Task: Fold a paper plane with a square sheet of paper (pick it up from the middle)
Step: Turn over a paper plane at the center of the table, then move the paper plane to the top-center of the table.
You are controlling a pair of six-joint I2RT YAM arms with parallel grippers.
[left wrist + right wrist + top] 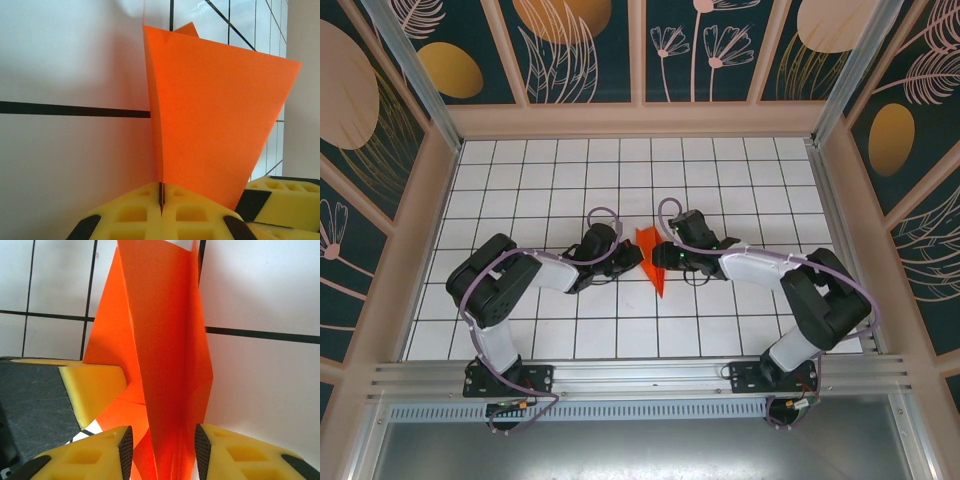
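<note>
the paper (646, 250) is at the middle of the table (620, 180), well apart from every edge, folded to a narrow shape with its point toward the near edge. it is between the two hands, which meet there.

the left hand (161, 200) is closed: its yellow pads meet and a lower edge of the paper (215, 115) is pinched in the seam. the right hand (162, 450) is set narrow, with the standing fold (165, 340) loose between its dark pads; it is not gripping the paper.

the step in hand is judged to be pressing a lengthwise crease.

- the layers are to be lined up before pressure is added; in the right wrist view they are splayed.
- one hand is to be kept as the anchor while the other is drawn along the fold.
- pull is to be kept light, as thin paper tears at a pinched edge.

the hands are the main obstruction: a finger (280, 195) of the right hand lies just beside the left pads, and a left finger (95, 385) touches the paper close to the right hand. the cables (605, 215) looped over both wrists are to be kept away from the paper. the side walls (410, 220) and the near rail (640, 378) are well apart.
</note>
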